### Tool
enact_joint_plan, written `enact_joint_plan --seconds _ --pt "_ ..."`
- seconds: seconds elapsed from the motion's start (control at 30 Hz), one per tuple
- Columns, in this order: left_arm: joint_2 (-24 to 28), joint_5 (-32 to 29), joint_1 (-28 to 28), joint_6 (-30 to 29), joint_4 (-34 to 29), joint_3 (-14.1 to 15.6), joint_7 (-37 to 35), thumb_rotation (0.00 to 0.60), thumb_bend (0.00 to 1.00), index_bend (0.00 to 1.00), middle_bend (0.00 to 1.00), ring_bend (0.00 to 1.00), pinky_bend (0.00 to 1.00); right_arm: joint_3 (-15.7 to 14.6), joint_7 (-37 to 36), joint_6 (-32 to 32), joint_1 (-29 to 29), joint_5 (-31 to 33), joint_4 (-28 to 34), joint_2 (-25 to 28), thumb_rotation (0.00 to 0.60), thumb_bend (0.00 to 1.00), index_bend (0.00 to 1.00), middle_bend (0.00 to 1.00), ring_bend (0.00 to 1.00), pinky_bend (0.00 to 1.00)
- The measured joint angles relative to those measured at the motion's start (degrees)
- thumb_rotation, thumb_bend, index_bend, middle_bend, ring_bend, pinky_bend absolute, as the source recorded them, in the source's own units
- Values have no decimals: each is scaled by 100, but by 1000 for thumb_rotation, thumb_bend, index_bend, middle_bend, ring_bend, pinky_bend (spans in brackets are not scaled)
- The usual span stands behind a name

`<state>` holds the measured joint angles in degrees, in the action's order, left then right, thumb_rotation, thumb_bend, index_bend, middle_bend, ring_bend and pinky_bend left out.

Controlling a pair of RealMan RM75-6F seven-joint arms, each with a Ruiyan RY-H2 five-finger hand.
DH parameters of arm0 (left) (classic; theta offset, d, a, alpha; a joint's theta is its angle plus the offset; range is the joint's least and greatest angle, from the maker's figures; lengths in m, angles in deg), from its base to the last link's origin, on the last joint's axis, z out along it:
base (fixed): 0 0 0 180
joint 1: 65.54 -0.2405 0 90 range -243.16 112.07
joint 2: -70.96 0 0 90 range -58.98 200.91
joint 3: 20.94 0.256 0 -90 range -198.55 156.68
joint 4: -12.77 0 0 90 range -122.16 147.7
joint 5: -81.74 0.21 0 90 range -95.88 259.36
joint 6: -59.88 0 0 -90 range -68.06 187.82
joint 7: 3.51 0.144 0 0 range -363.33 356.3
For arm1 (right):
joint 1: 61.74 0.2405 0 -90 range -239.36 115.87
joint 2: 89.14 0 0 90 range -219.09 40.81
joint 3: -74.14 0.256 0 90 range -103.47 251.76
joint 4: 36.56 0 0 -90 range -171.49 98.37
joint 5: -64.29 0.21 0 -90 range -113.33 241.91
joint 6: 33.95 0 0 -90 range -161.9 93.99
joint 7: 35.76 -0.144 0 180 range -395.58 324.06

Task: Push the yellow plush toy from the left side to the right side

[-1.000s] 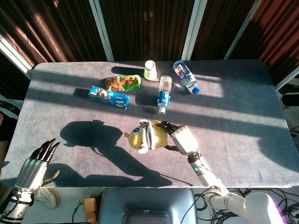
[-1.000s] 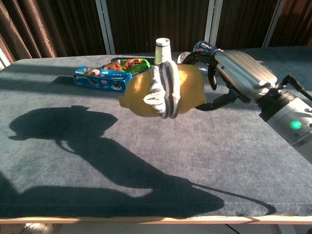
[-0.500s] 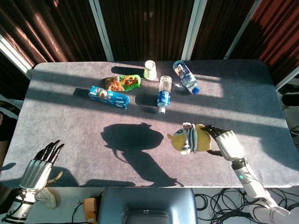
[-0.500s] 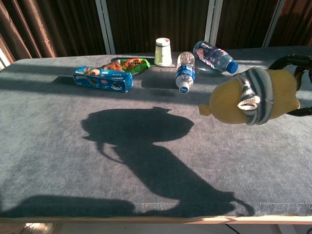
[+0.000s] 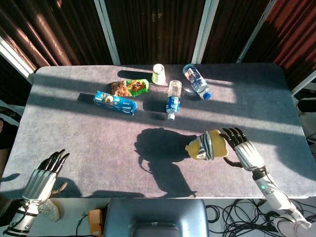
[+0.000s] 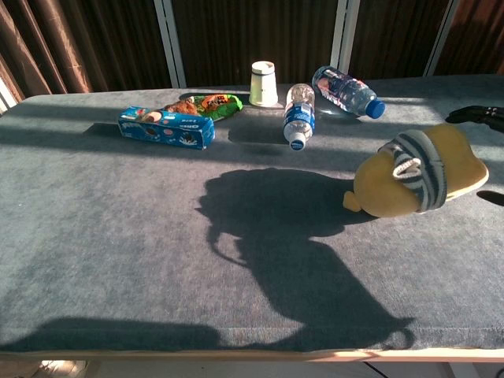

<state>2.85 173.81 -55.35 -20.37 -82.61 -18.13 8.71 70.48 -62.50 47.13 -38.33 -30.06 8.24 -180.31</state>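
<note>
The toy (image 5: 209, 145) now lies on the table (image 5: 74, 133) right of centre, toward the near edge, tipped on its side with the striped band uppermost. A second ago it sat near the middle of the table with the right hand (image 5: 243, 147) wrapped round its right side; half a second ago it appeared raised and carried rightward. It has since come down and rests on the cloth, its shadow stretching to its left.

The right hand stands just beside the toy on the toy's right. Its fingers (image 5: 232, 133) are spread and apart, and they no longer enclose the toy. Whether the palm edge touches the plush cannot be told from the head view; the chest view shows only dark fingertips (image 6: 476, 115) at the frame edge.

The left hand (image 5: 47, 174) hangs off the near left corner of the table, fingers extended and slightly apart, holding nothing. It has drifted a little but plays no part.

The cookie box (image 5: 114, 102), snack bag (image 5: 130, 87), cup (image 5: 158, 73) and two bottles (image 5: 173, 97) (image 5: 195, 80) are unmoved at the far side.

Judgement: the transfer looks essentially complete, the toy standing well to the right of its starting place. The release appears done; withdrawal of the hand is what remains.
</note>
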Motion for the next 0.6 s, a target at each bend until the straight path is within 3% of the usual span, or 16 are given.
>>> enact_joint_plan --seconds 0.33,0.6 --pt "-10 48 -15 1 -1 16 52 600 272 0 0 63 238 -146 648 678 -341 -289 1389 722 600 42 0 0 0 0" --pt "-48 160 -102 -153 11 45 192 600 271 0 0 63 238 -301 1991 892 -908 -75 3292 1542 600 42 0 0 0 17"
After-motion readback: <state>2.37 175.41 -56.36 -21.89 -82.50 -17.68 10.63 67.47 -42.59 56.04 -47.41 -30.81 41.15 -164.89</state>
